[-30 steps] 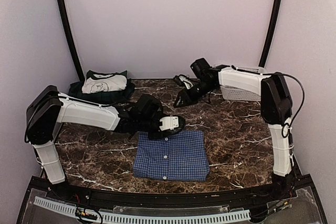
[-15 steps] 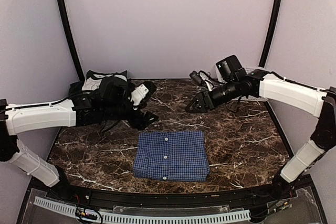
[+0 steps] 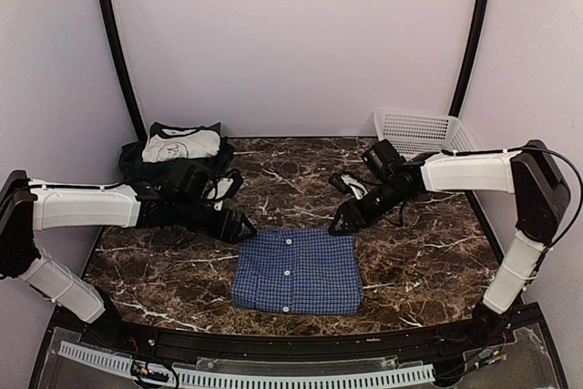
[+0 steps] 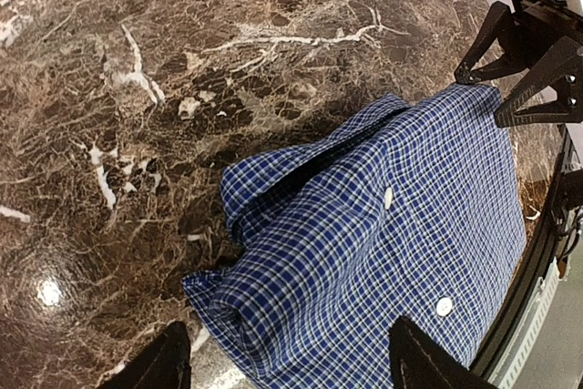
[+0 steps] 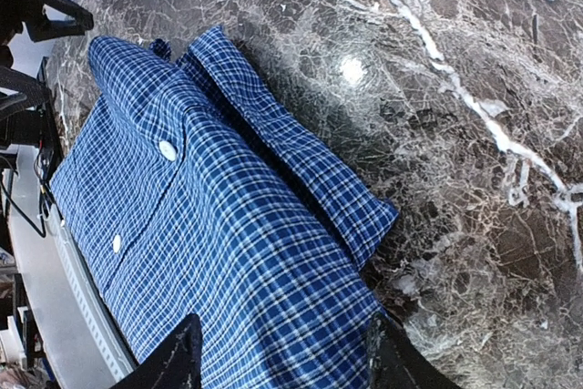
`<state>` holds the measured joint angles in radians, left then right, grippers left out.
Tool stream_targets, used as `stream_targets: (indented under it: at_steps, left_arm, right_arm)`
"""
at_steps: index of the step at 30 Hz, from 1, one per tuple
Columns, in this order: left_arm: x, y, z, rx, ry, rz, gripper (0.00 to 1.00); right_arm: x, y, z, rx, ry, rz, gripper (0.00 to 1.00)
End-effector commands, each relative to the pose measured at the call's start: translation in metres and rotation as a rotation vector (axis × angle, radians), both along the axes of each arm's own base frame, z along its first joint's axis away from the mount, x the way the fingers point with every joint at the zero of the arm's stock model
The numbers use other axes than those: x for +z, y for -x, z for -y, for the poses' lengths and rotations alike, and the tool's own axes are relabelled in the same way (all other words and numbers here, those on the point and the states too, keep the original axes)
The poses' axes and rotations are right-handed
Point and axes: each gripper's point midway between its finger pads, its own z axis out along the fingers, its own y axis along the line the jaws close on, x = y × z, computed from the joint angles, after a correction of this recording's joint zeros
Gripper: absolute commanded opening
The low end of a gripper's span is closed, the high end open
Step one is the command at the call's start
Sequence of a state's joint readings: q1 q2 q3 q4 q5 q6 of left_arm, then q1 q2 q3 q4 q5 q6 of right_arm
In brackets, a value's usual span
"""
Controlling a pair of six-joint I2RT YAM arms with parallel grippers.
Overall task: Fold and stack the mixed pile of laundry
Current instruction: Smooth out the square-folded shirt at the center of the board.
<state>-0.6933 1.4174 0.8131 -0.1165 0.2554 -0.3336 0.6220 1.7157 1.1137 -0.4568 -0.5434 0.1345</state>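
A folded blue-and-white check shirt [image 3: 296,271] lies buttons up near the table's front middle. My left gripper [image 3: 239,223] hangs low at its far left corner, jaws open and straddling the rolled edge of the shirt [image 4: 364,252], fingertips [image 4: 155,366] apart. At the far right corner my right gripper [image 3: 344,220] is also open, with the shirt [image 5: 209,225] between its spread fingertips [image 5: 173,357]. Neither pinches the cloth. A white garment with dark green trim [image 3: 182,145] rests on a dark green plaid one [image 3: 137,161] at the back left.
A white lattice basket [image 3: 419,127] stands at the back right against the wall. Brown marble table [image 3: 410,252] shows around the shirt. Each wrist view catches the other gripper: the right gripper [image 4: 528,61] and the left gripper [image 5: 36,6].
Both arms swung away and up from the shirt, then came back down; each gripper now sits at a far corner of it. The shirt has not moved.
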Motion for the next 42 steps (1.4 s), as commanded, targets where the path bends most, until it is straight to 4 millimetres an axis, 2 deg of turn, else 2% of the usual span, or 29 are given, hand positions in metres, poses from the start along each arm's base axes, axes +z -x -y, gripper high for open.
stream_targets:
  at_steps: [1,4,9,11,15,18,20,22,23,26,27,30,32,36,38,39,40,42]
  left_arm:
    - [-0.004,0.005,0.009,0.010,0.089,-0.078,0.72]
    - [-0.006,0.002,0.009,0.020,0.115,-0.085,0.70]
    - [-0.010,-0.005,0.008,0.037,0.133,-0.086,0.62]
    - [-0.010,-0.006,0.010,0.032,0.146,-0.088,0.59]
    - [-0.017,-0.013,0.011,0.045,0.152,-0.104,0.55]
    - [-0.022,-0.018,0.010,0.058,0.147,-0.120,0.54]
    - [-0.022,-0.020,0.012,0.055,0.157,-0.122,0.51]
    - [-0.023,-0.020,0.014,0.051,0.165,-0.124,0.38]
    - [-0.021,-0.021,0.014,0.048,0.172,-0.120,0.27]
    - [-0.014,-0.027,0.015,0.057,0.185,-0.095,0.03]
    - [-0.011,-0.031,0.013,0.069,0.186,-0.081,0.01]
    - [-0.008,-0.044,0.006,0.107,0.188,-0.056,0.00]
    - [-0.014,-0.055,-0.002,0.147,0.177,-0.057,0.00]
    - [-0.036,-0.074,-0.007,0.194,0.149,-0.077,0.00]
    - [-0.059,-0.079,-0.004,0.198,0.130,-0.112,0.00]
    - [-0.059,-0.085,-0.001,0.198,0.135,-0.112,0.00]
    - [-0.070,-0.086,0.000,0.200,0.124,-0.132,0.00]
    - [-0.073,-0.096,0.006,0.207,0.138,-0.126,0.00]
  right_arm:
    - [-0.004,-0.007,-0.005,0.008,-0.033,0.015,0.57]
    - [-0.012,-0.008,0.001,-0.012,-0.002,0.011,0.55]
    - [-0.007,-0.011,0.013,-0.043,0.013,0.035,0.46]
    - [-0.004,-0.011,0.013,-0.049,0.010,0.038,0.38]
    - [-0.009,-0.009,0.014,-0.047,0.017,0.021,0.31]
    - [-0.015,-0.008,0.016,-0.049,0.033,0.006,0.35]
    - [-0.016,-0.008,0.016,-0.051,0.032,0.008,0.23]
    - [-0.017,-0.010,0.017,-0.055,0.041,0.016,0.10]
    - [-0.017,-0.012,0.018,-0.062,0.049,0.024,0.00]
    - [-0.010,-0.021,0.020,-0.090,0.049,0.046,0.00]
    - [-0.009,-0.025,0.021,-0.106,0.056,0.056,0.00]
    - [-0.011,-0.037,0.030,-0.154,0.072,0.068,0.00]
    - [-0.018,-0.047,0.037,-0.188,0.094,0.071,0.00]
    - [-0.036,-0.066,0.042,-0.233,0.136,0.089,0.00]
    - [-0.042,-0.072,0.035,-0.228,0.121,0.077,0.00]
    - [-0.044,-0.076,0.032,-0.229,0.112,0.080,0.00]
    - [-0.046,-0.080,0.030,-0.234,0.114,0.085,0.00]
    - [-0.053,-0.092,0.031,-0.251,0.141,0.105,0.00]
